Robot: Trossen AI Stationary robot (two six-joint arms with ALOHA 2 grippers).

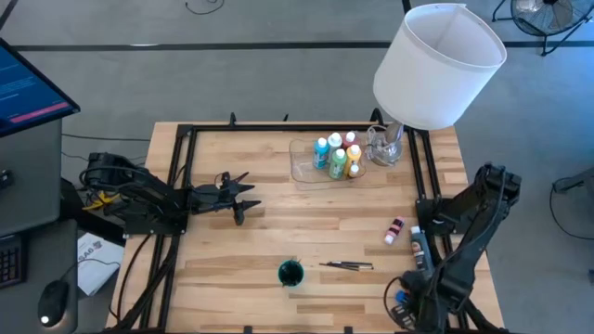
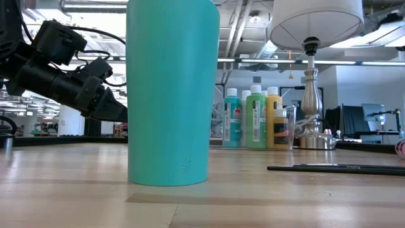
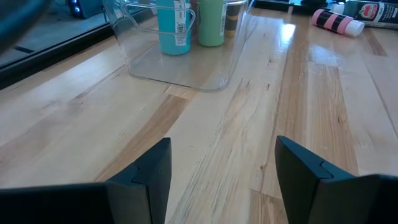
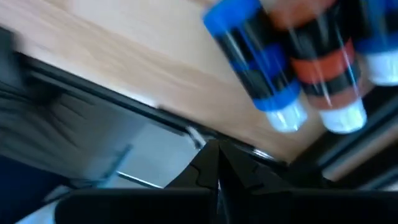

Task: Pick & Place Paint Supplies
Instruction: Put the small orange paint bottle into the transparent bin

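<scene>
Across the wooden counter [image 1: 278, 232] from the released left claw [image 1: 243, 197] lies the pink white-capped paint bottle [image 1: 395, 230]; the clenched right claw [image 4: 217, 163] sits nearer.

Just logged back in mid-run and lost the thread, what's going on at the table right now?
Nothing is held. The left gripper hovers open over bare wood at the table's left. The right gripper is shut and empty at the right edge. Several paint bottles stand in the clear tray; a pink bottle and the brushes lie outside it.
</scene>
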